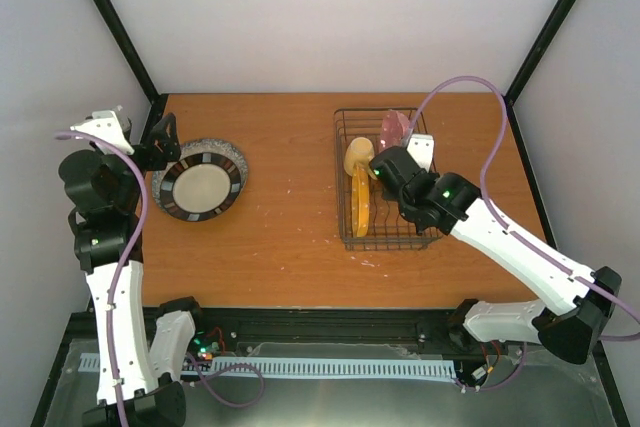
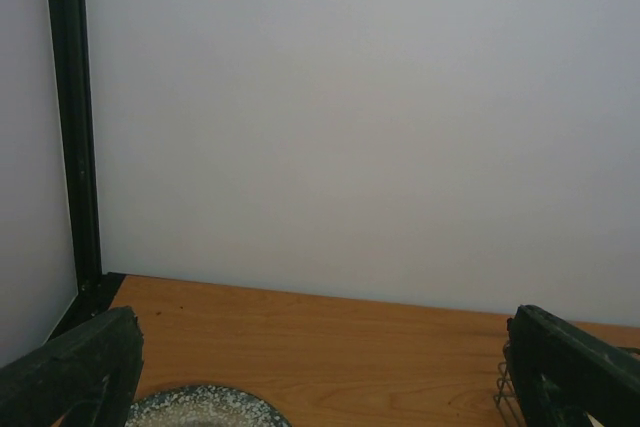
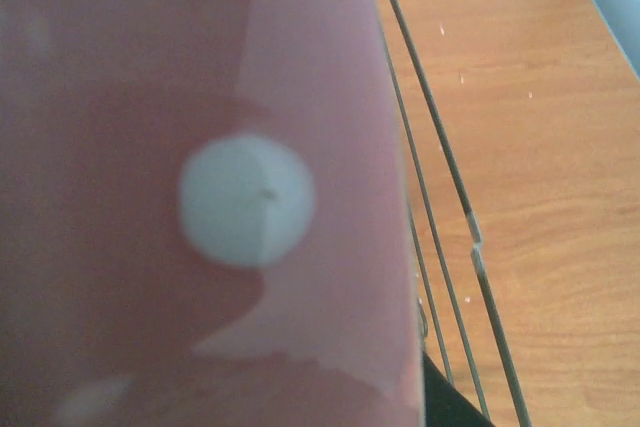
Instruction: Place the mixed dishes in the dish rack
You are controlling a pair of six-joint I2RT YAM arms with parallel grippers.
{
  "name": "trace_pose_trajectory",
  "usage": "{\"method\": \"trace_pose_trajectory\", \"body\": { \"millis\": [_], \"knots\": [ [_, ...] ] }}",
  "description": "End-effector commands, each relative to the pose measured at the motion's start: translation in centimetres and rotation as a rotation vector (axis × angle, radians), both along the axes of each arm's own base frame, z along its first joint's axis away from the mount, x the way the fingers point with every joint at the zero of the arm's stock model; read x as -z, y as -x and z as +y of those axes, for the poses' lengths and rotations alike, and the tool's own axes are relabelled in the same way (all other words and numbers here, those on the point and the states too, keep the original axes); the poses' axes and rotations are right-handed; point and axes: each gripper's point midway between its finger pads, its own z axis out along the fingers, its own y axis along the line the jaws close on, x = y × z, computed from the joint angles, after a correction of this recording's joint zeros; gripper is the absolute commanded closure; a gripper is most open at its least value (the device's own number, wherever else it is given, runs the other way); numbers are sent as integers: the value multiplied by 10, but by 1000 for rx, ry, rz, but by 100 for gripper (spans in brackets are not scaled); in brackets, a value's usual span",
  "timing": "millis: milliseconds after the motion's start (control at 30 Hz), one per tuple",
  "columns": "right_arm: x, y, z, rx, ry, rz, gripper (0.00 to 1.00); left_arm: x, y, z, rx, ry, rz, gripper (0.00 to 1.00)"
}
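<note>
Here, your right gripper [image 1: 393, 153] moves high over the far end of the dish rack [image 1: 346, 238], fingers drawn narrow on the maroon-pink speckled plate [image 1: 392, 128], which is held on edge above the wires. In your right wrist view that plate [image 3: 200, 197] fills most of the picture, out of focus, with the rack's thin wire side [image 3: 452, 202] running down just beside its edge and the table beyond. The fingers themselves are almost wholly hidden there; only a dark sliver shows at the bottom.

Two other dishes sit in the rack. The yellow handled mug [image 1: 357, 157] rests at its left side, and the orange-yellow plate [image 1: 360, 203] stands upright just nearer to you, both beside the right arm's black head.

Across the wooden table [image 1: 290, 147], well apart from the rack, the larger grey speckled plate [image 1: 202, 183] lies flat near the left edge. Your left gripper [image 1: 160, 142] hangs at that plate's far left rim with its fingers [image 2: 70, 377] spread wide and nothing between them (the left wrist camera catches only a crescent of speckled rim [image 2: 205, 407] at the bottom of its frame).
</note>
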Motion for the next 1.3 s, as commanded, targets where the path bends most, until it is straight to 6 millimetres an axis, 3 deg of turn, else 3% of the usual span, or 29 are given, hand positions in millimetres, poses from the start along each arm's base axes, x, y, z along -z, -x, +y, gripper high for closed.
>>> {"method": "trace_pose_trajectory", "body": {
  "millis": [0,467,1033,1267],
  "knots": [
    [-19,-5,-2,87,-131,-98,97,2,4,3,-27,-37,9,0],
    [49,-1,3,89,-97,13,97,11,8,4,-33,-43,21,0],
    [106,2,10,68,-27,145,97,17,12,6,-53,-70,26,0],
    [126,3,22,19,-5,212,97,24,11,7,-55,-65,37,0]
  ]
}}
